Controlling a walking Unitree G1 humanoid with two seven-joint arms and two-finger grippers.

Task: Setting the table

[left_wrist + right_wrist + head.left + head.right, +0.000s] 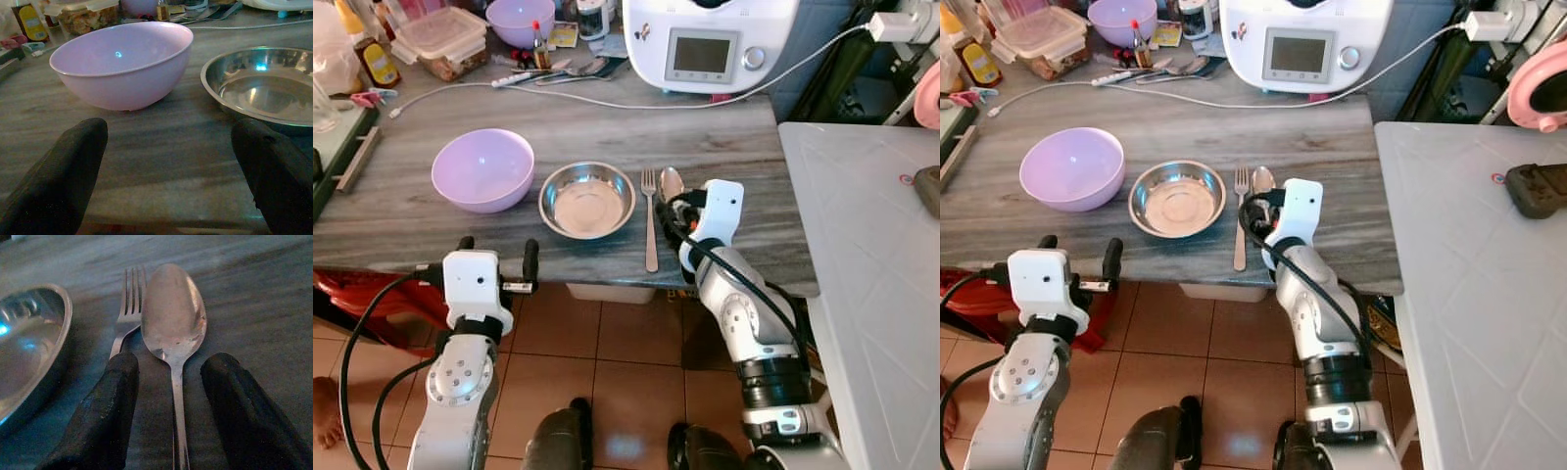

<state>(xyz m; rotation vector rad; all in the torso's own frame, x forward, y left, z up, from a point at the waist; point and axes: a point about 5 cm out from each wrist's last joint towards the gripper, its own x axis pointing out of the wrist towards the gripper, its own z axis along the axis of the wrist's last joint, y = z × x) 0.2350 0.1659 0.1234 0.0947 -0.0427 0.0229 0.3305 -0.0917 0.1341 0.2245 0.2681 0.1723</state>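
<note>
My right gripper (168, 396) sits low on the table (724, 147), fingers spread w/ the spoon (173, 320) handle running between them; I can't tell if either finger touches it. The left finger (105, 401) lies between the fork (128, 316) and spoon handles. From the head cam the spoon (672, 182) lies just right of the fork (650, 220), both pointing away from me, spoon bowl near the fork tines. The right arm reaches up from below the table edge, wrist over the spoon handle.

Left of the fork, just beside it, is a steel dish (587, 200), upright, nothing in it. Left of that, near but apart, a purple bowl (482, 169), also upright.

My left gripper (496, 269) hangs at the near table edge, in front of the gap between bowl and dish, fingers spread wide, holding nothing. Its wrist cam looks across the tabletop at the bowl (122, 63) and dish (259, 88) w/ both black fingers (54, 181) at the frame's sides.

Farther back: a white kitchen appliance (705, 44) w/ a screen, a white cable (607, 103) across the table, a 2nd purple bowl (519, 20), a lidded plastic container (445, 39) and loose cutlery (568, 70). A white table (871, 274) stands to the right. Floor is brown tile (626, 343).
</note>
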